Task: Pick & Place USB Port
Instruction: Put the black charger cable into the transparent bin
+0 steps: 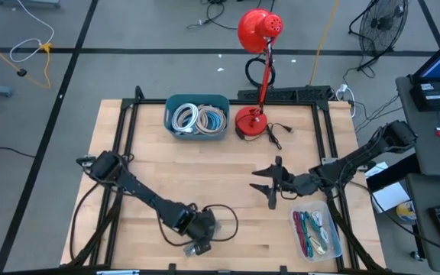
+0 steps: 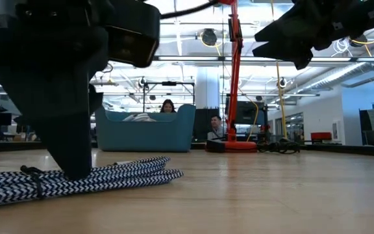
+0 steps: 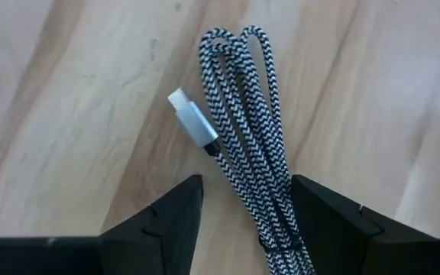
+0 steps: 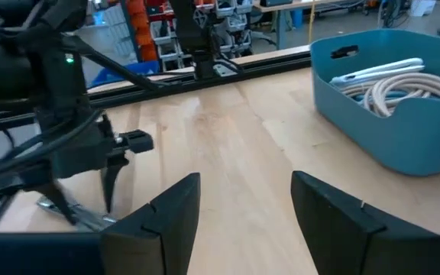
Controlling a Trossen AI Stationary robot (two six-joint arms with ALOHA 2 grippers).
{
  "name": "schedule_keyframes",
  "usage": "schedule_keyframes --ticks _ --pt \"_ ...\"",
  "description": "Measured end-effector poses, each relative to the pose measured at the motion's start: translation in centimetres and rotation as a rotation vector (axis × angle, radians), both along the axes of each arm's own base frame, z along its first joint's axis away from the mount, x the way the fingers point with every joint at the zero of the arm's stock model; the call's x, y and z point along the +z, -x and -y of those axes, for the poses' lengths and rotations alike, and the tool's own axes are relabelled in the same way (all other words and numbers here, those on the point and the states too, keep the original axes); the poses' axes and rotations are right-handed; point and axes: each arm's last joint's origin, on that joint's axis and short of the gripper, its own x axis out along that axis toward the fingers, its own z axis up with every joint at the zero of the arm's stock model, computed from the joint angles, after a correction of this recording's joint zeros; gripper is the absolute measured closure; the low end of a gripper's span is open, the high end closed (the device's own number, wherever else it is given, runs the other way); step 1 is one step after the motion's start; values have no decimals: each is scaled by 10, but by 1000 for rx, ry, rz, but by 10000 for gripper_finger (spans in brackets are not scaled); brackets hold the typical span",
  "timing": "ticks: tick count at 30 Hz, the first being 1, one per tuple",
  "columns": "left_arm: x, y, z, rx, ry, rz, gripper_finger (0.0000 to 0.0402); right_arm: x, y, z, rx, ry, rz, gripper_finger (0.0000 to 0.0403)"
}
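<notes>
A black-and-white braided USB cable [image 3: 254, 153], gathered into a long bundle, lies flat on the wooden table near its near edge. Its silver plug [image 3: 192, 121] rests on the wood beside the bundle. My left gripper [image 3: 247, 183] is open and points down over the cable [image 2: 96, 179], one finger on each side of the bundle; in the low view its finger [image 2: 70, 153] reaches down to cable level. My right gripper [image 1: 263, 182] hovers open above the table's middle-right, holding nothing.
A blue bin [image 1: 197, 116] holding coiled cables stands at the far edge, with a red desk lamp [image 1: 252, 118] to its right. A clear tray [image 1: 315, 233] of coloured cables sits near the right front corner. Bare wood [image 1: 220, 172] lies between the two arms.
</notes>
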Motion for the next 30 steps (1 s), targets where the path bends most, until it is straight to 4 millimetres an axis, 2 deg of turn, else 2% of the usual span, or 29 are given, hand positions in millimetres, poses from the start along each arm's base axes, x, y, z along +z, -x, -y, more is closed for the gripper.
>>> schedule_keyframes --ticks 2,4,9,13,15,19,24,26,30 --pt "-1 2 2 40 -38 17 205 0 1 -2 5 -12 4 207" --pt "-1 4 4 67 -68 37 235 0 1 -2 3 -31 10 207" --pt "7 4 8 48 -87 112 370 1 1 -4 -4 -94 20 207" --pt "22 5 3 43 -161 186 382 1 3 -7 2 -133 31 207" --pt "43 6 -7 50 -239 257 388 4 2 -7 4 -144 63 206" --pt "108 10 -32 156 -428 519 394 19 -5 -4 4 -132 227 206" --pt "177 41 -44 336 -701 788 396 39 -13 3 41 -52 469 207" --pt "193 52 -38 353 -745 863 397 39 -15 2 90 -33 513 206" --pt "194 63 -14 251 -779 925 399 30 -31 -6 142 -13 470 206"
